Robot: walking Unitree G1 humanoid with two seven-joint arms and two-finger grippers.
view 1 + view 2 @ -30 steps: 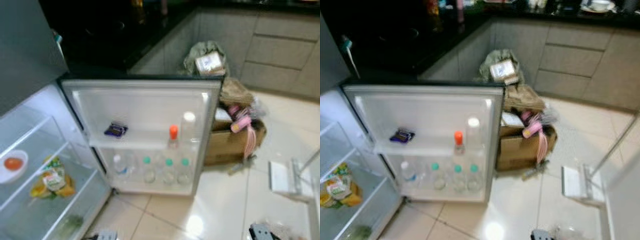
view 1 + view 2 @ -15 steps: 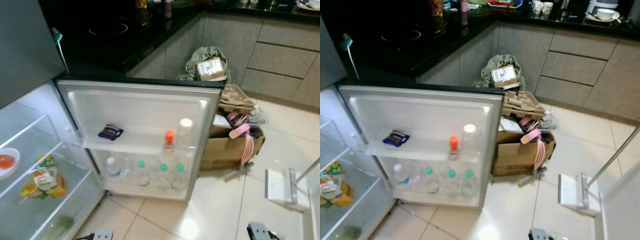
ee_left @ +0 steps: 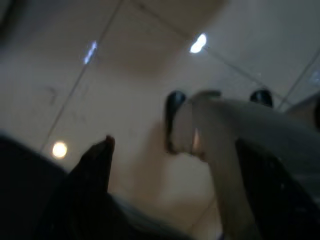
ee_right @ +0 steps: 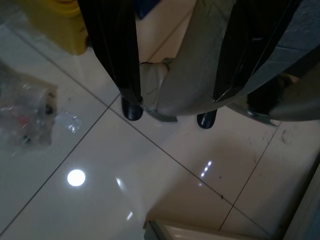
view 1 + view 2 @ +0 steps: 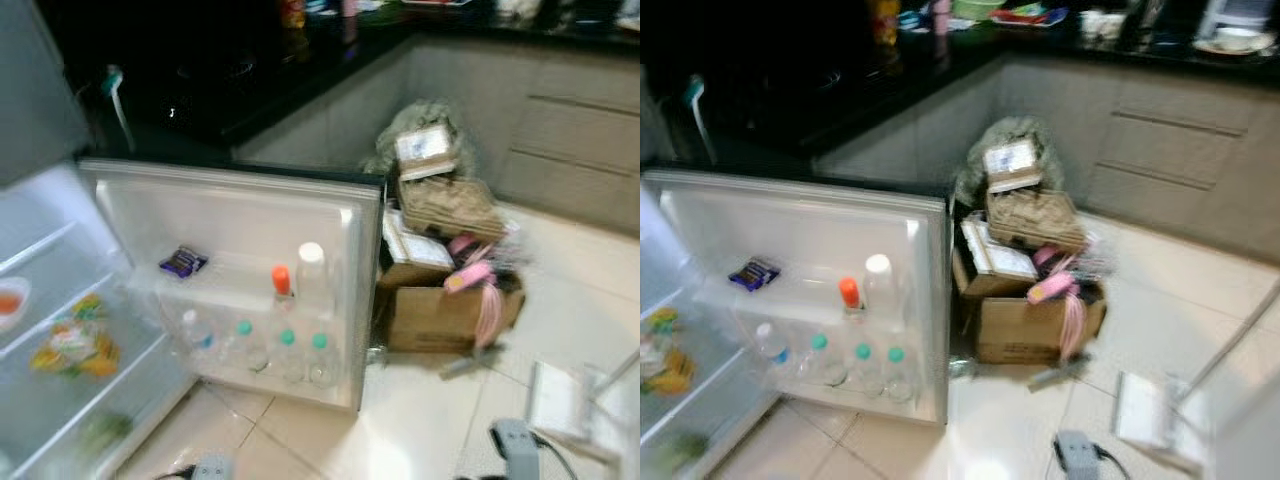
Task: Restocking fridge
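The right gripper [image 4: 175, 95] hangs over the glossy cream floor tiles [image 4: 100, 165], its two long black fingers [image 4: 120, 55] spread apart with nothing between them — a crumpled clear plastic bag [image 4: 27, 120] lies on the tiles off to one side. The left gripper [image 3: 170, 175] also points down at the tiles; its view is dark and blurred, so how far it is open cannot be told.

Ahead, the white fridge door [image 5: 240, 280] stands swung wide open. Its upper shelf carries a small dark purple packet [image 5: 183, 262], an orange-capped bottle [image 5: 281, 281] and a white-capped bottle [image 5: 311, 275] — the lower rack holds a row of clear bottles with green caps [image 5: 282, 355]. The fridge interior [image 5: 60, 350] lies to the left, holding a yellow and green packet [image 5: 70, 345]. Just beside the door's free edge sits a brown cardboard box [image 5: 440, 310] heaped with clutter.
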